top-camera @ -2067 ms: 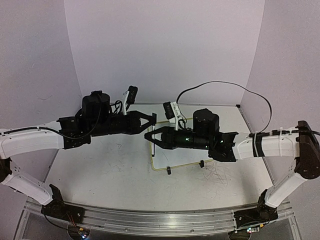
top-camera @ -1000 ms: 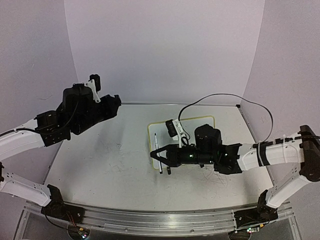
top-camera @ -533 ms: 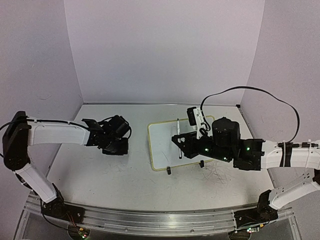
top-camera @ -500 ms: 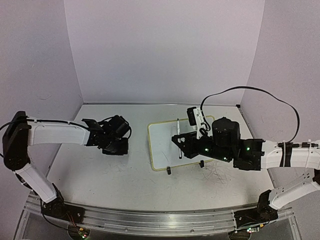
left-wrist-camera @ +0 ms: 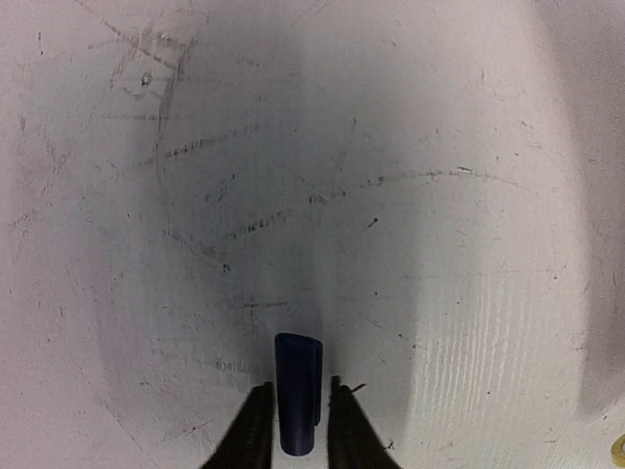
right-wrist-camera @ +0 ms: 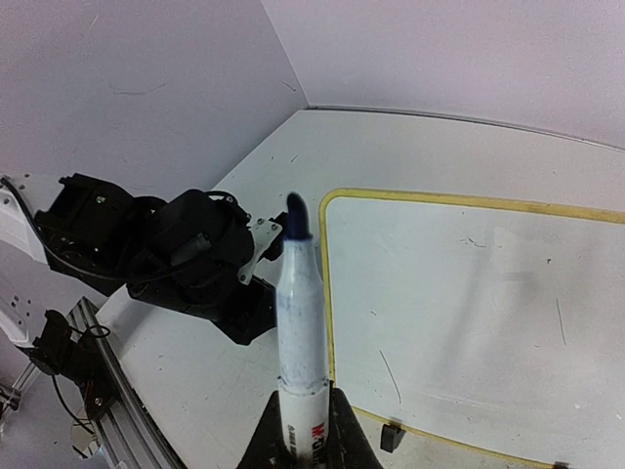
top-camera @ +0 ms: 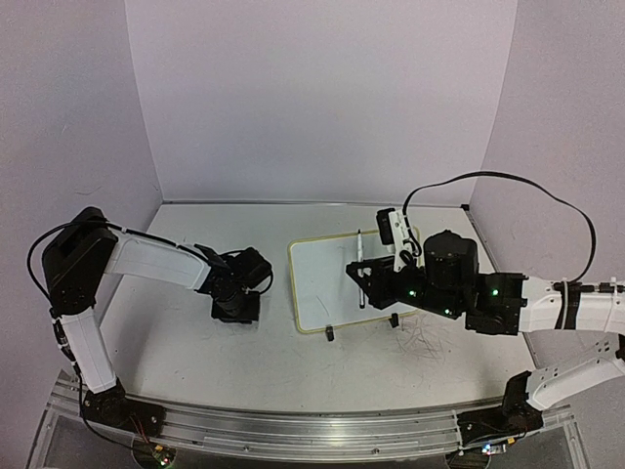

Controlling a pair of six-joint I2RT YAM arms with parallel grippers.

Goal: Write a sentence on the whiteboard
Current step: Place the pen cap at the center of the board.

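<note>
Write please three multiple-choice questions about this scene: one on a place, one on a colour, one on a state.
1. Where is the left gripper?
A high in the air
B low over the table, left of the whiteboard
C at the back wall

2. What colour is the cap between its open fingers?
A red
B dark blue
C green

3. How is the marker in the right gripper?
A uncapped, tip bare
B capped
C dropped on the table

Answers:
1 B, the top view shows it beside the board.
2 B, plain in the left wrist view.
3 A, the right wrist view shows the tip.
</note>
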